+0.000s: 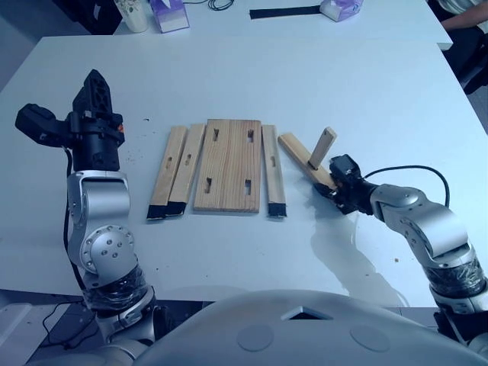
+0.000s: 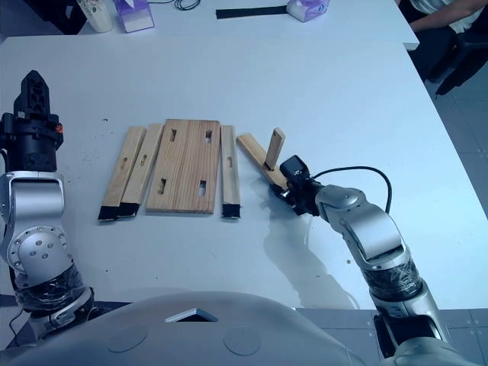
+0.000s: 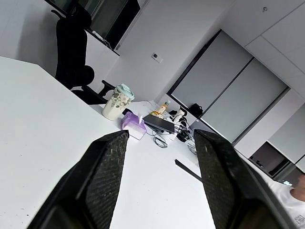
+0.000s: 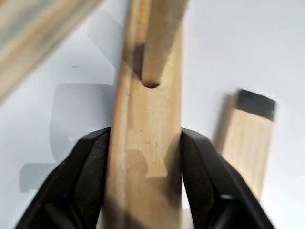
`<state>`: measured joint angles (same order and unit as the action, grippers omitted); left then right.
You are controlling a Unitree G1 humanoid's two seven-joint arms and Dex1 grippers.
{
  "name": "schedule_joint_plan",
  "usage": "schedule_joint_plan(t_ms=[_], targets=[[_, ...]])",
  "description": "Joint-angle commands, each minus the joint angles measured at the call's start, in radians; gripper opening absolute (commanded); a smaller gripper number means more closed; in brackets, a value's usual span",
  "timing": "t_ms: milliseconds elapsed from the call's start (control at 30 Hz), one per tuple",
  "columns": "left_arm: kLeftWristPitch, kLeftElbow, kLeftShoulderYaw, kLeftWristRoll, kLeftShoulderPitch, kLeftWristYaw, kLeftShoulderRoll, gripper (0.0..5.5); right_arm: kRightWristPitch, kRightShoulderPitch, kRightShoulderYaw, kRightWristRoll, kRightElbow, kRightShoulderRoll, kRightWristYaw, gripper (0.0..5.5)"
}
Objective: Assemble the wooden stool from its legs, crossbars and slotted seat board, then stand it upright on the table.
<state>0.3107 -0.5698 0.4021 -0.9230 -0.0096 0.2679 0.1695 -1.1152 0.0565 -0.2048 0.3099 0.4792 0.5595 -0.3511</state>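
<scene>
The slotted seat board (image 1: 227, 164) lies flat mid-table. Two legs (image 1: 177, 171) lie side by side to its left and a third leg (image 1: 273, 169) lies along its right edge. A fourth leg (image 1: 303, 158) lies angled farther right, with a short crossbar (image 1: 322, 147) standing tilted in its slot (image 4: 151, 82). My right gripper (image 1: 328, 189) is shut on that leg's near end, a finger (image 4: 90, 167) pressed to each side. My left gripper (image 1: 95, 93) is raised at the table's left, pointing roughly level toward the far side, open and holding nothing, its fingers (image 3: 107, 176) spread apart.
A cup (image 1: 133, 14), a purple tissue box (image 1: 169, 14), a black strip (image 1: 284, 11) and another tissue pack (image 1: 341, 9) sit along the far edge. A black cable (image 1: 412, 169) loops beside my right forearm. Bare white table (image 1: 381, 91) surrounds the parts.
</scene>
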Motion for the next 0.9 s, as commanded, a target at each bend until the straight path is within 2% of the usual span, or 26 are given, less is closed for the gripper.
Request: schedule_joint_plan(t_ms=[33, 233, 300, 367, 467, 600, 700, 767, 900], targets=[[-0.011, 0.046, 0.006, 0.083, -0.03, 0.014, 0.013, 2.52, -0.042, 0.053, 0.063, 0.026, -0.056, -0.058, 0.008, 2.08], [-0.118, 0.089, 0.04, 0.115, -0.059, -0.045, -0.031, 2.52, -0.124, 0.482, 0.382, 0.165, -0.297, -0.268, 0.063, 2.08], [-0.13, 0.102, 0.033, 0.093, -0.089, -0.072, -0.04, 2.52, -0.094, 0.615, 0.504, 0.24, -0.395, -0.323, 0.071, 2.08], [-0.115, 0.122, 0.002, 0.059, -0.13, -0.109, -0.049, 2.52, -0.02, 0.707, 0.558, 0.302, -0.48, -0.347, 0.021, 2.08], [-0.054, 0.106, -0.087, 0.017, -0.185, -0.179, -0.04, 2.52, 0.047, 0.781, 0.56, 0.397, -0.555, -0.38, -0.115, 2.08], [0.044, 0.062, -0.194, -0.107, -0.27, -0.283, -0.032, 3.12, 0.077, 0.727, 0.517, 0.507, -0.483, -0.358, -0.313, 2.08], [0.12, 0.092, -0.209, -0.209, -0.369, -0.293, -0.014, 3.52, 0.091, 0.681, 0.539, 0.583, -0.399, -0.34, -0.381, 2.08], [0.174, 0.144, -0.204, -0.287, -0.437, -0.311, 0.005, 3.53, 0.104, 0.654, 0.537, 0.609, -0.366, -0.308, -0.425, 2.08], [0.296, 0.256, -0.19, -0.444, -0.559, -0.399, 0.066, 3.53, 0.169, 0.665, 0.493, 0.597, -0.414, -0.173, -0.625, 2.08]])
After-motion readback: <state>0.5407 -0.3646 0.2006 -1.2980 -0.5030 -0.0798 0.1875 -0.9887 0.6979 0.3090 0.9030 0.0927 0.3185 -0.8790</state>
